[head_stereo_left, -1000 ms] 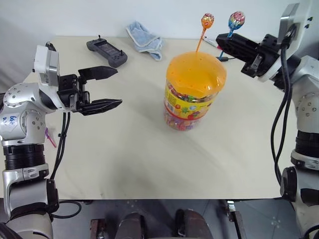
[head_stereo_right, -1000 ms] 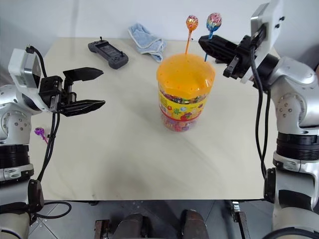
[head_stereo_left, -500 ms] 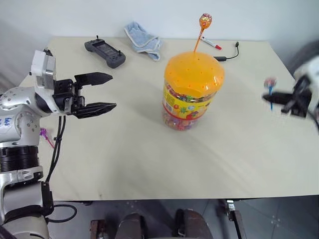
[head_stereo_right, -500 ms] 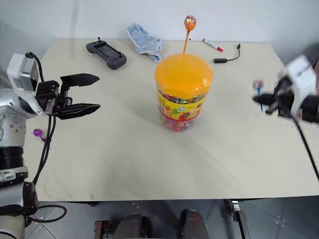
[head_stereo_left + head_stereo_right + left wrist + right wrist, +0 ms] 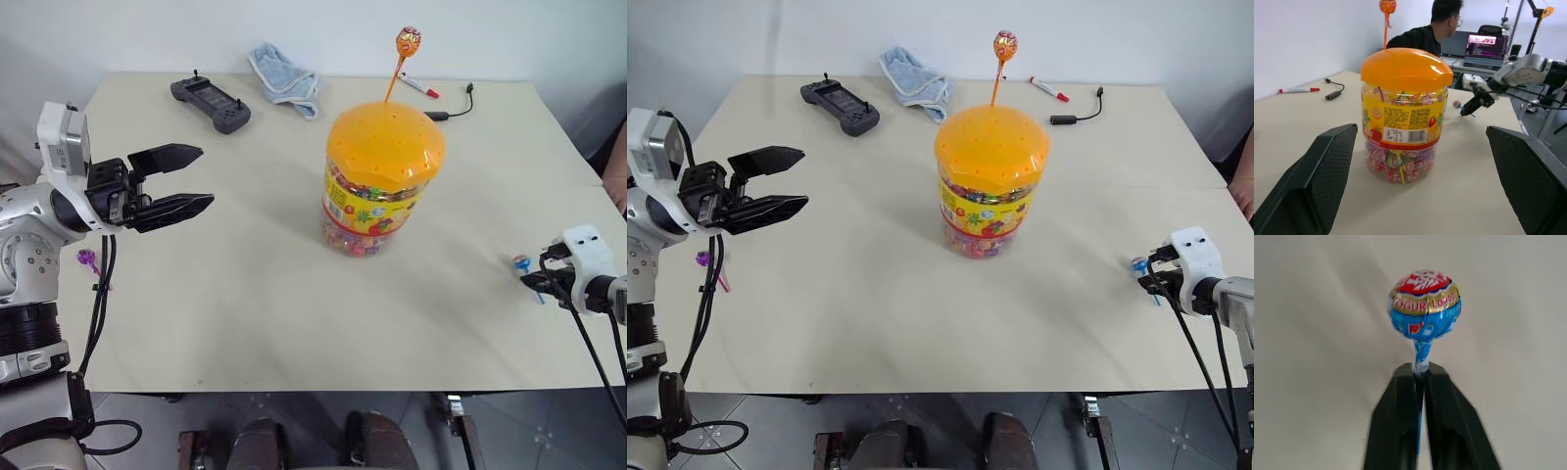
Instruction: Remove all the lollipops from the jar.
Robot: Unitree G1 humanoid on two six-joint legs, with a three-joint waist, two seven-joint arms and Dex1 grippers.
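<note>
Near the table's right edge, the blue lollipop [image 5: 1424, 304] sits low over the table [image 5: 294, 294], its stick pinched between the almost shut fingers of the right gripper [image 5: 1421, 371]. The orange lollipop [image 5: 408, 41] stands straight up in the jar [image 5: 382, 176] lid near the middle. The left gripper [image 5: 176, 181] is nearer it, wide open, holding nothing, pointing level at the jar.

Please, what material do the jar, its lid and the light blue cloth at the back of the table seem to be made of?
The jar looks like clear, glossy plastic: the sweets show through its wall. Its lid seems opaque orange plastic, smooth and slightly shiny, dotted with small holes. The cloth appears to be soft matte fabric, perhaps towelling, since it lies crumpled in folds.
</note>
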